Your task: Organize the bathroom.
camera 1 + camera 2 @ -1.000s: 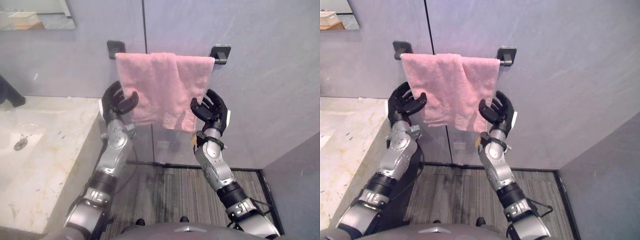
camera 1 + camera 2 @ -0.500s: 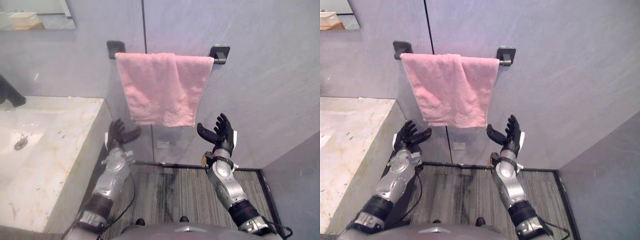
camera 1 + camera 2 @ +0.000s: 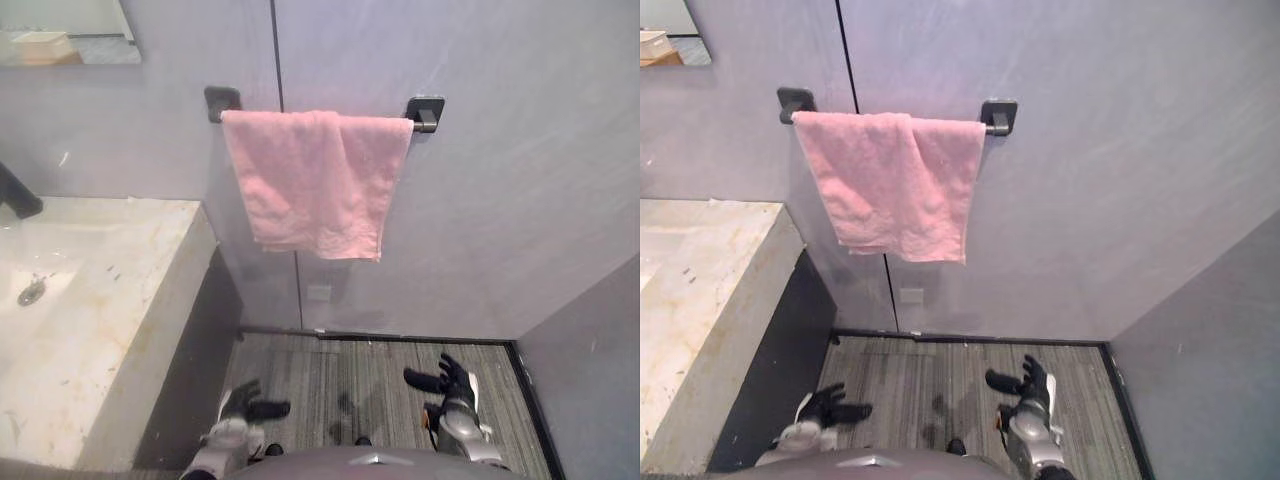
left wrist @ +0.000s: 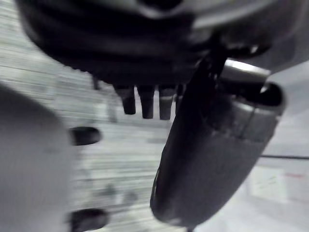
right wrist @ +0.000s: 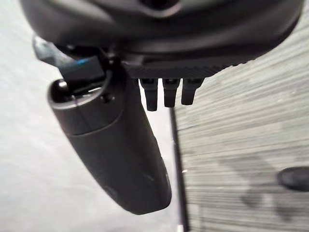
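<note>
A pink towel (image 3: 315, 180) hangs folded over a dark wall bar (image 3: 424, 125), its lower edge slightly uneven. Both hands are far below it, over the striped floor. My left hand (image 3: 245, 402) is open with fingers relaxed and thumb out; my right hand (image 3: 450, 379) is also open. In the wrist views the left thumb (image 4: 207, 159) and the right thumb (image 5: 116, 154) stand straight, with nothing held.
A pale marble counter (image 3: 110, 300) with a sink drain (image 3: 32, 292) stands at the left, its dark side panel (image 3: 195, 370) beside my left hand. Grey wall panels close the back and right. A mirror edge (image 3: 60, 40) is at the upper left.
Both hands have dropped from just under the towel's lower edge down to near my body. The view has shifted slightly. The towel stays on the bar.
</note>
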Tool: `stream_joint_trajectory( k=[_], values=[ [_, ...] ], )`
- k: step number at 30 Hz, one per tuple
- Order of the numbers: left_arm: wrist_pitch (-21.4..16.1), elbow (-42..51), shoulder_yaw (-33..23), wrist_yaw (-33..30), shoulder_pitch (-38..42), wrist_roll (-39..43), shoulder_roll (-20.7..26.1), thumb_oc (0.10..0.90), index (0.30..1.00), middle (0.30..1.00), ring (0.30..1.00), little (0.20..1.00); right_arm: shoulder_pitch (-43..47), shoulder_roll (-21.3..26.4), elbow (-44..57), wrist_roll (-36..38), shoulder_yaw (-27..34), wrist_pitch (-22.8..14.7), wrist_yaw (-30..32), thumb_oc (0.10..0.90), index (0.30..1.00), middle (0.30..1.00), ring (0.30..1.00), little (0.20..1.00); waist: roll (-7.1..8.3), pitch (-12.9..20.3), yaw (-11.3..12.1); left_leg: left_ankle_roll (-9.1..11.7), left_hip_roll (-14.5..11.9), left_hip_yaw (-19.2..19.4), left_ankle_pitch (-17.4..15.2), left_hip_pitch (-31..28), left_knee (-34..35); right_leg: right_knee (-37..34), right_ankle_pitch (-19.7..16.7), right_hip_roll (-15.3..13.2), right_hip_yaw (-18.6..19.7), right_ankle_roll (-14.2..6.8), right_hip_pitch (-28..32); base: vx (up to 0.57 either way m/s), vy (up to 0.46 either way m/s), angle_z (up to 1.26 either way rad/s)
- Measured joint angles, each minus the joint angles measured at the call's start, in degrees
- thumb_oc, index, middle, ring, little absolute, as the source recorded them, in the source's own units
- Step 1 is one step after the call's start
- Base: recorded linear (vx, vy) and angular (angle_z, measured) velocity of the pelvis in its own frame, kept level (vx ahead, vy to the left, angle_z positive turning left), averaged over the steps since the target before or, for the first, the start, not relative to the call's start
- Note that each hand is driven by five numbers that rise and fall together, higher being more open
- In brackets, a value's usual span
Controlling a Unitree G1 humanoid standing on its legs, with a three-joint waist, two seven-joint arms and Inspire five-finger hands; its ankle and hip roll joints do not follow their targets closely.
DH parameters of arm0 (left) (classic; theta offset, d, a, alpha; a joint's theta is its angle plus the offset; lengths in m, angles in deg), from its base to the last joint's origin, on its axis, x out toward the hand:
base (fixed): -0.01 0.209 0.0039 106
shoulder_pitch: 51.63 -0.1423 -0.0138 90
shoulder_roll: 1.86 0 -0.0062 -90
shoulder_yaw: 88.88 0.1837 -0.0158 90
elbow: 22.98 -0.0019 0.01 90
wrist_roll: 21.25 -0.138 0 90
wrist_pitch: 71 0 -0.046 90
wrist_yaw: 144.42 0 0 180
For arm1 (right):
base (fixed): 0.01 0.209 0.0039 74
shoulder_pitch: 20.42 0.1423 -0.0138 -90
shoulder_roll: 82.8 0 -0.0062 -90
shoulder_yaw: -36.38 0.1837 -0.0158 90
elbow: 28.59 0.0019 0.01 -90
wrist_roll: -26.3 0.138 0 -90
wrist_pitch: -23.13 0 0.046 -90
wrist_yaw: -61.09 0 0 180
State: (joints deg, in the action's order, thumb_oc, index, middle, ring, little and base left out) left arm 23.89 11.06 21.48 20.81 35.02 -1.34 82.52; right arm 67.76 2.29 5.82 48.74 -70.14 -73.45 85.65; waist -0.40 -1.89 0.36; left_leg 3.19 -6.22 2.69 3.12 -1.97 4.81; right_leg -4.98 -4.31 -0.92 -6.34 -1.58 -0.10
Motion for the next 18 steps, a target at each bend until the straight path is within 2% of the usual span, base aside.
stream_joint_trajectory(
  k=[2, 5, 7, 8, 9, 10, 11, 12, 14, 15, 16, 17, 18],
  values=[
    [-0.3, -6.2, 0.1, 2.5, 3.5, -0.3, -0.2, 0.8, 0.9, 0.9, 0.9, 0.9, 1.6, 0.0, -6.8, -1.9, -0.1, -0.1, -2.2, 0.8, 0.9, 0.9, 0.9, 0.9, -0.65, -0.4, 0.8, 0.2, -0.2, 0.3, 0.7, 1.7, 0.0, 0.0, -1.0, 0.1, -0.3, 0.7, -1.7, -0.3, -0.01, -0.06],
    [-0.9, -12.0, 0.1, 4.9, 6.8, -2.1, -1.0, 0.8, 0.9, 0.9, 0.9, 0.9, 2.9, 0.9, -12.8, -1.7, -0.3, 0.1, -5.5, 0.8, 0.9, 0.9, 0.9, 0.9, -2.8, -2.4, 0.7, 1.0, -0.3, 0.6, 2.0, 3.4, -0.7, 0.0, -2.0, 0.2, -0.9, 1.2, -3.2, -0.28, -0.003, -0.06],
    [0.3, -17.2, -2.5, 7.2, 10.2, -1.8, -1.8, 0.8, 0.9, 0.9, 0.9, 0.9, 4.1, 1.3, -15.0, -1.8, 0.8, 0.5, -7.3, 0.8, 0.9, 0.9, 0.9, 0.9, -2.09, -3.7, 0.2, 3.1, 1.1, 0.6, 4.0, 5.2, -3.5, 0.0, -2.4, -1.1, -1.4, 1.8, -3.7, -0.28, 0.027, 0.13],
    [1.4, -19.5, -4.4, 8.2, 12.2, -1.7, -1.5, 0.8, 0.9, 0.9, 0.9, 0.9, 4.5, 1.2, -15.8, -1.9, 0.9, 1.1, -8.3, 0.8, 0.9, 0.9, 0.9, 0.9, 0.22, -4.8, -0.8, 6.4, 3.7, 0.2, 5.7, 5.7, -4.8, -0.1, -3.2, -3.6, -2.0, 2.9, -3.9, -0.19, 0.045, 0.2],
    [2.0, -20.7, -6.2, 9.3, 12.8, -0.9, -1.2, 0.8, 0.9, 0.9, 0.9, 0.9, 5.1, 1.2, -16.2, -2.0, 0.7, 1.0, -8.9, 0.8, 0.9, 0.9, 0.9, 0.9, 1.9, -5.8, -1.2, 4.5, 5.8, 0.0, 1.0, 6.2, -11.6, 0.0, -3.5, -5.9, -2.0, 2.8, -3.4, -0.21, 0.05, 0.19],
    [2.9, -21.3, -6.9, 10.1, 12.5, -0.9, -1.2, 0.8, 0.9, 0.9, 0.9, 0.9, 4.9, 1.9, -16.1, -2.1, 0.5, 1.1, -9.5, 0.8, 0.9, 0.9, 0.9, 0.9, 2.86, -5.2, -2.4, 2.4, 8.0, -0.1, -3.8, 5.4, -18.8, 0.0, -3.5, -7.2, -2.1, 2.7, -3.2, -0.17, 0.043, 0.12],
    [3.1, -21.7, -6.9, 10.3, 12.2, -0.9, -1.5, 0.8, 0.9, 0.9, 0.9, 0.9, 4.7, 2.4, -16.0, -2.1, 0.6, 1.1, -9.6, 0.8, 0.9, 0.9, 0.9, 0.9, 1.74, -4.7, -3.0, 1.4, 8.0, -1.1, -5.4, 4.2, -20.4, 0.1, -3.5, -6.7, -2.1, 2.6, -3.1, -0.25, 0.092, 0.21],
    [3.4, -22.1, -6.9, 10.8, 11.9, -1.0, -2.0, 0.8, 0.9, 0.9, 0.9, 0.9, 4.1, 2.9, -16.0, -2.1, 0.8, 1.5, -9.9, 0.8, 0.9, 0.9, 0.9, 0.9, -0.05, -3.8, -4.2, 0.6, 7.7, -2.6, -8.4, 1.6, -18.4, 0.3, -3.8, -5.6, -2.5, 2.3, -3.3, -0.31, 0.116, 0.23],
    [4.1, -22.2, -6.8, 11.4, 11.9, -1.0, -2.2, 0.8, 0.9, 0.9, 0.9, 0.9, 3.9, 3.3, -16.1, -3.0, 1.4, 2.5, -10.2, 0.8, 0.9, 0.9, 0.9, 0.9, -1.44, -3.4, -5.2, -0.2, 7.7, -3.8, -10.0, -0.7, -12.6, 0.3, -5.0, -5.0, -2.9, 1.6, -4.6, -0.31, 0.095, 0.06],
    [4.7, -22.3, -6.7, 11.8, 11.8, -1.1, -2.3, 0.8, 0.9, 0.9, 0.9, 0.9, 4.8, 3.4, -15.9, -4.1, 1.3, 2.5, -10.2, 0.8, 0.9, 0.9, 0.9, 0.9, -2.26, -3.7, -5.8, -1.4, 7.6, -4.9, -10.6, -2.0, -8.4, 0.4, -6.3, -4.6, -3.2, 0.3, -5.2, -0.29, 0.056, -0.05],
    [5.3, -22.2, -6.6, 12.0, 12.0, -1.4, -2.4, 0.8, 0.9, 0.9, 0.9, 0.9, 5.1, 3.3, -15.7, -4.1, 1.4, 2.5, -10.2, 0.8, 0.9, 0.9, 0.9, 0.9, -2.3, -3.9, -6.1, -2.6, 7.7, -5.2, -10.1, -2.8, -6.0, 0.4, -6.2, -4.3, -3.1, -0.3, -5.6, -0.31, 0.047, 0.03],
    [5.4, -22.2, -5.0, 12.8, 11.9, -2.7, -2.1, 0.8, 0.9, 0.9, 0.9, 0.9, 5.2, 2.5, -15.6, -4.1, 1.4, 2.6, -10.0, 0.8, 0.9, 0.9, 0.9, 0.9, -0.84, -4.4, -6.1, -3.6, 9.4, -5.3, -7.8, -3.6, -3.9, 0.4, -7.3, -6.0, -2.8, -1.2, -6.0, -0.46, 0.044, 0.07],
    [5.2, -22.1, -2.6, 14.0, 11.8, -4.2, -1.9, 0.8, 0.9, 0.9, 0.9, 0.9, 5.1, 2.1, -15.5, -4.1, 1.4, 2.6, -9.9, 0.8, 0.9, 0.9, 0.9, 0.9, -0.13, -4.7, -6.0, -4.5, 10.3, -5.3, -6.6, -3.9, -2.3, 0.7, -7.4, -7.4, -2.5, -2.7, -7.1, -0.34, 0.016, 0.05]
  ],
)
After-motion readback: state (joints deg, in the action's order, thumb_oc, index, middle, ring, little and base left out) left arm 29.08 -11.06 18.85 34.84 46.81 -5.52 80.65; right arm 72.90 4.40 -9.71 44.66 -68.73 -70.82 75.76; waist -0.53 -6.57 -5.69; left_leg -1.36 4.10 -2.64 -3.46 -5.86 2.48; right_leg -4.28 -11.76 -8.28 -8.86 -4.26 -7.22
